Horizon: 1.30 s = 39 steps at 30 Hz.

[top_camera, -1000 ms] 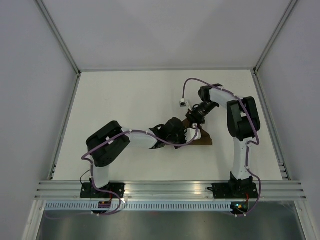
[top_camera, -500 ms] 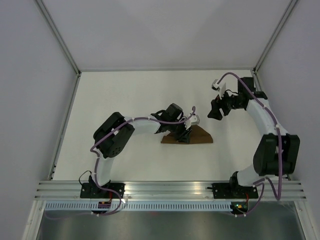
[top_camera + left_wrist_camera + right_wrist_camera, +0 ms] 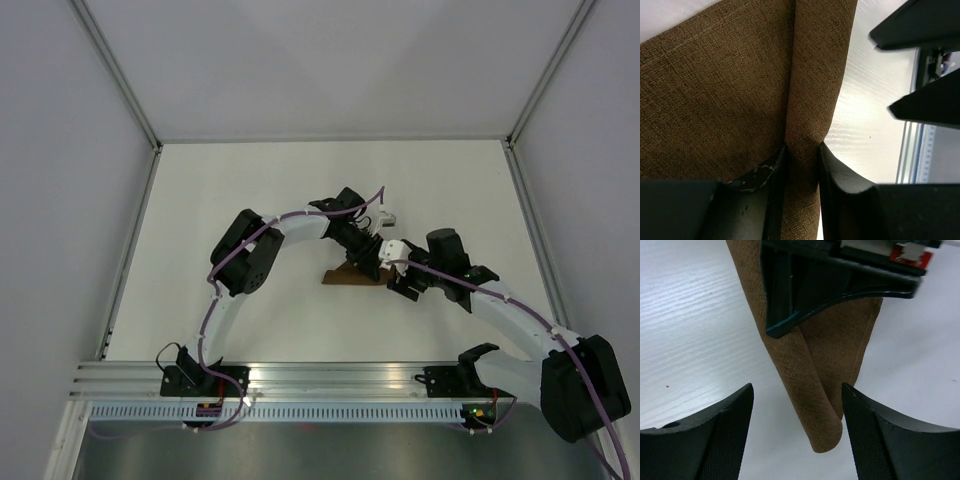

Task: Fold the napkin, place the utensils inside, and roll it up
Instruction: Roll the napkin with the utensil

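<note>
Top view: high behind the bases, looking steeply down, distant, covering the whole bench [image 3: 250, 190]. Left wrist view: tight behind the left pincer [image 3: 802, 150]. Right wrist view: close behind the right pincer [image 3: 796, 387]. All three share the napkin [image 3: 807, 407] ahead of both pincers.

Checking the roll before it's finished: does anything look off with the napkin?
The napkin is rolled unevenly: it tapers to a narrow rounded end, with a loose flap alongside. The left gripper pinches one fold. No knife shows; it may be inside.
</note>
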Each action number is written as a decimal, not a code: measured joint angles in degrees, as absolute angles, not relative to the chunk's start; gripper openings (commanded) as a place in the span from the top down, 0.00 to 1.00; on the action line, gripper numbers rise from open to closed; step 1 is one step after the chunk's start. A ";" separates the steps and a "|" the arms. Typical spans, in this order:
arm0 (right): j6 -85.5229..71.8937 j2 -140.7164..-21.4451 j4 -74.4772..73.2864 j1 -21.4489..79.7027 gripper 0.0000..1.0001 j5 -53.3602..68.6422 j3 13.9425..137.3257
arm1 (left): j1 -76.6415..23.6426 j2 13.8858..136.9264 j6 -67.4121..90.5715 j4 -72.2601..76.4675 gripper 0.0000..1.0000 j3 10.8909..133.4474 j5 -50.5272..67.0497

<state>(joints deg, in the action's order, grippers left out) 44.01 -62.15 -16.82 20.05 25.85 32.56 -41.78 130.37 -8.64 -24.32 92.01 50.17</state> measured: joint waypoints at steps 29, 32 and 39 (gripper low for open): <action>48.25 -75.88 0.75 34.37 0.64 11.46 28.12 | -40.32 133.36 -4.91 -33.50 0.59 97.30 52.38; 48.77 -77.08 -1.74 34.24 0.64 12.67 30.24 | -40.14 130.93 -2.70 -31.05 0.57 94.54 49.60; 50.78 -81.82 -10.50 31.64 0.68 17.52 37.41 | -38.26 122.63 1.48 -23.49 0.55 88.55 41.36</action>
<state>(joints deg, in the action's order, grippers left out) 50.78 -81.82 -10.50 31.64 17.52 37.41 -38.26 122.63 1.48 -23.49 88.55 41.36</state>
